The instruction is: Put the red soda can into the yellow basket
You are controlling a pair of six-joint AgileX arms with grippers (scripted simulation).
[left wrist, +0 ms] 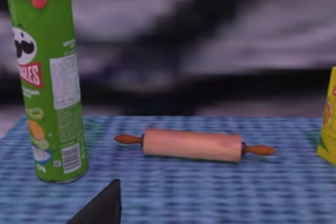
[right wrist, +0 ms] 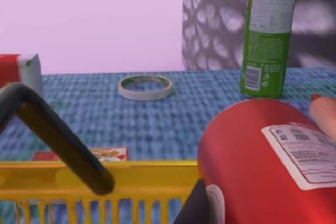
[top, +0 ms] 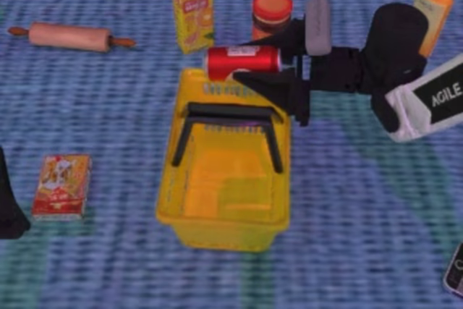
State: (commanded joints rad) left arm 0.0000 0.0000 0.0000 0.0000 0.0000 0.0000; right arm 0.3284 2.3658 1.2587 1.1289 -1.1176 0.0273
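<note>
The red soda can [top: 242,61] lies on its side in the air over the far rim of the yellow basket [top: 224,233]. My right gripper [top: 259,59] reaches in from the right and is shut on the can. In the right wrist view the can [right wrist: 262,166] fills the near corner, with one dark finger [right wrist: 195,208] against it, above the basket's rim [right wrist: 79,182] and a black handle [right wrist: 58,140]. The black handle stands across the basket's open top. My left gripper [top: 7,204] is parked at the table's left edge, open; only one fingertip [left wrist: 102,208] shows.
Behind the basket stand a yellow juice carton [top: 192,9] and a dark jar with an orange lid [top: 272,12]. A rolling pin [top: 69,36] lies far left, a pump bottle [top: 434,1] far right. A red box [top: 61,186] lies left of the basket. A green crisp tube [left wrist: 50,82] and a tape ring [right wrist: 145,86] show in the wrist views.
</note>
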